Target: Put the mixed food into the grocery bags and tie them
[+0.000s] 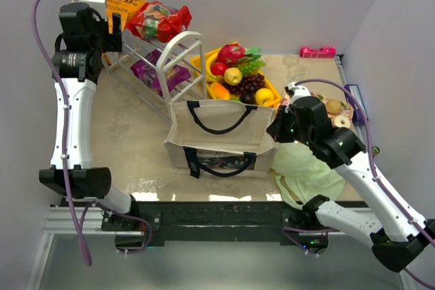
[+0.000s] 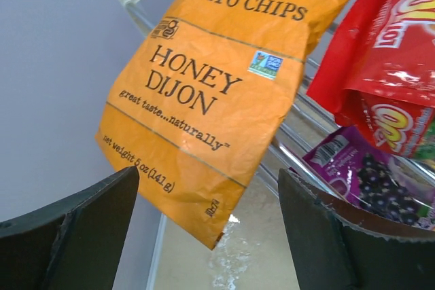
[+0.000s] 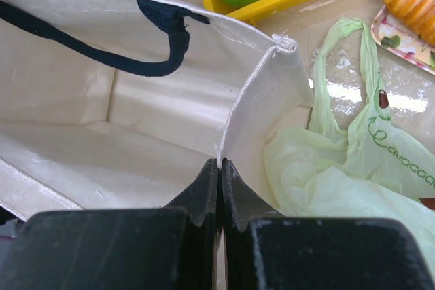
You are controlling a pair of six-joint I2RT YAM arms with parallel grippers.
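Looking down from above, we find the left gripper (image 2: 209, 188) raised at the far left, beside the white wire rack (image 1: 178, 52). Its jaws are spread wide. The orange chip bag (image 2: 211, 93) hangs just ahead of the gap between them, and neither finger touches it. This bag lies on the rack's top shelf with the red snack packet (image 2: 394, 52) to its right. The purple packet (image 2: 380, 181) sits on the shelf below.

We see the beige tote (image 1: 183, 142) standing upright in the middle of the table, its mouth open and its dark handles (image 3: 102, 52) drooping over the walls. The right gripper (image 3: 219, 168) is at the tote's right side, its jaws pressed together on the top edge of that wall, pinching the fabric at the seam.

The pale-green plastic bag (image 3: 340, 174) lies crumpled on the table just right of the tote, under the right arm, one loop handle stretched toward the far side.

Behind the tote sits the yellow tray (image 1: 275, 96), holding the toy fruits, among them purple grapes (image 1: 250, 83) and a yellow piece (image 1: 264, 96).
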